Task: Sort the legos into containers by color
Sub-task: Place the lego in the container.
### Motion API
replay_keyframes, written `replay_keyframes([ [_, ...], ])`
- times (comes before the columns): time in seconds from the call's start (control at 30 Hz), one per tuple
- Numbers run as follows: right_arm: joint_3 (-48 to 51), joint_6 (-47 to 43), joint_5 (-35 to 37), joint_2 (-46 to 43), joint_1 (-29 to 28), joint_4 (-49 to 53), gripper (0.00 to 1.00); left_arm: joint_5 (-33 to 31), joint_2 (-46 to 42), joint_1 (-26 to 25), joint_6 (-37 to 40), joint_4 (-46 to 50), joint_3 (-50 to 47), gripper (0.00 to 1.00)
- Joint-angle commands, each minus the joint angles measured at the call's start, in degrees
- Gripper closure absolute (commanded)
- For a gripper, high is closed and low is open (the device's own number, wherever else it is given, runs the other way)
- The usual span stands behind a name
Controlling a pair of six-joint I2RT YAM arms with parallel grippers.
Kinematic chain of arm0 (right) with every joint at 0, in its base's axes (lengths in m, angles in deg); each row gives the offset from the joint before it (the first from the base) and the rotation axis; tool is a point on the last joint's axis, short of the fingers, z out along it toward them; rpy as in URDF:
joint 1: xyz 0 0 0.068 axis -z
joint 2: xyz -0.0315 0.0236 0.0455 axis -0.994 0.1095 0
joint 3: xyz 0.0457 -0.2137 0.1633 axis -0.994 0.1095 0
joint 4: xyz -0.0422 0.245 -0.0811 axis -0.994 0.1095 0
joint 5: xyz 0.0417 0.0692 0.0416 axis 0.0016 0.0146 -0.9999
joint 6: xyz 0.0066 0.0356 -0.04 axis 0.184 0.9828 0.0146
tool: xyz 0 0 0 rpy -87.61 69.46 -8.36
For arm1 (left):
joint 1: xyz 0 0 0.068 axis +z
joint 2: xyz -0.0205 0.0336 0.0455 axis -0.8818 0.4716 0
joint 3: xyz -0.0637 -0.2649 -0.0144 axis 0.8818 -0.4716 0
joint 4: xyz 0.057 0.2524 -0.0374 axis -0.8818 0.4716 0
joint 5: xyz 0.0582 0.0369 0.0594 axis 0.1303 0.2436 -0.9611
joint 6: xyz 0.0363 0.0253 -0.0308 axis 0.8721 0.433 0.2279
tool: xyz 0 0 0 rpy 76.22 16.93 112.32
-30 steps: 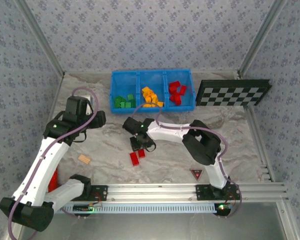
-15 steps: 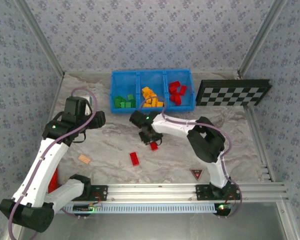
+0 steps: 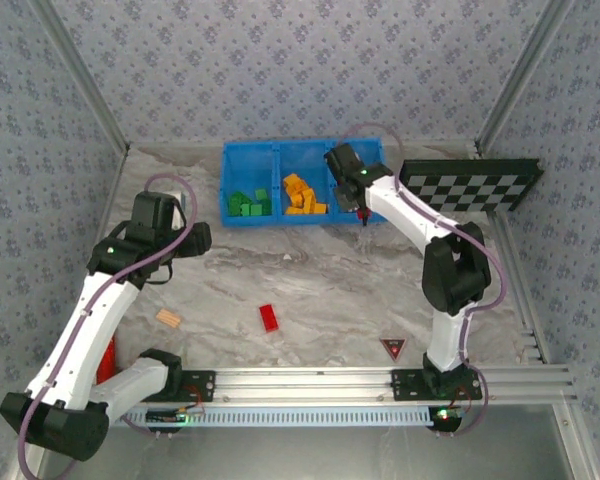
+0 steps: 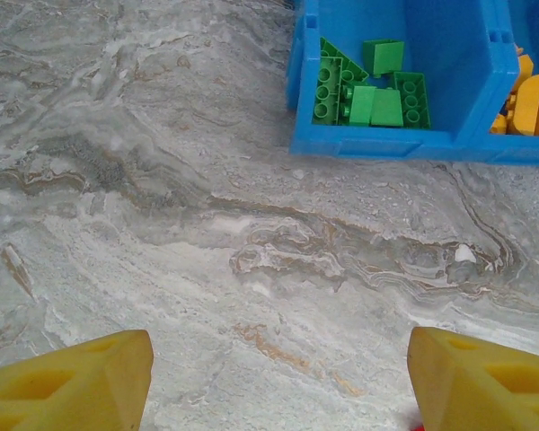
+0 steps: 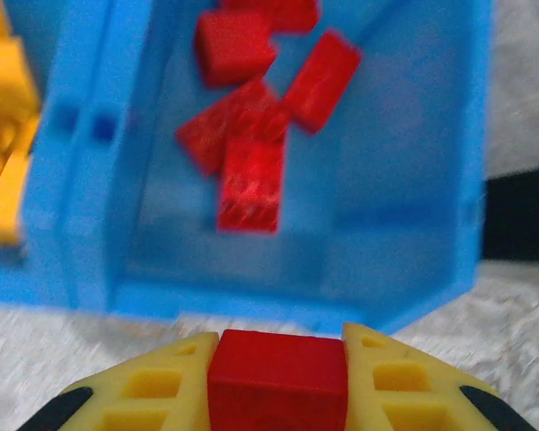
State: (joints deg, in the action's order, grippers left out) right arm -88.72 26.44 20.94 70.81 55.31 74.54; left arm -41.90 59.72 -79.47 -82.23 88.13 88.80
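Brick [image 5: 278,370], red, pinched in R fingers [image 5: 153,391] by blue plastic bin [image 5: 413,224]; L fingers [image 4: 72,382] wide.

Top cam: fixed high behind the arm bases, looks down and fwd over the whole table [image 3: 380,290], blue bin [image 3: 226,185] at 12 o'clock. Left wrist cam: low over the marble, tilted fwd-down, bin [image 4: 386,144] corner w/ green legos [image 4: 368,90] at 1 o'clock (own fingertips [image 4: 67,382] at 5 and 7). Right wrist cam: v. close, looking into the bin's [image 5: 251,301] right compartment, red legos [image 5: 251,135] at 12. All three share the bin; top and left wrist share the green legos [image 3: 248,203].
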Motion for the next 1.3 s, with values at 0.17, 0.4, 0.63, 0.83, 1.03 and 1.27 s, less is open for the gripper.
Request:
replay_keyframes([
  [0.17, -7.6, -5.5, 2.9, 10.4, 4.6, -9.8, 0.79, -0.5, 1.7, 0.5, 0.9, 1.7, 4.6, 0.25],
  [0.4, -10.2, -4.4, 1.5, 14.0, 6.9, -10.4, 0.74, 0.0, 1.5, 0.5, 0.7, 2.6, 5.2, 0.24],
  [0.63, -10.9, -4.6, 0.9, 15.6, 6.5, -9.2, 0.66, 0.4, 0.4, 0.5, 0.0, 2.1, 4.6, 0.24],
  [0.83, -10.6, -3.9, -0.7, 13.8, 6.5, -8.1, 0.59, 0.7, -0.5, 0.5, 0.0, 1.7, 4.1, 0.24],
  [1.03, -10.4, -3.1, -1.8, 10.2, 6.4, -7.0, 0.52, 0.5, -1.3, 0.5, 0.5, 1.4, 4.5, 0.24],
  [1.27, -7.3, -1.5, -3.8, 2.4, 4.0, -2.3, 0.48, 1.0, -3.3, 0.5, 0.6, 1.0, 4.0, 0.23],
])
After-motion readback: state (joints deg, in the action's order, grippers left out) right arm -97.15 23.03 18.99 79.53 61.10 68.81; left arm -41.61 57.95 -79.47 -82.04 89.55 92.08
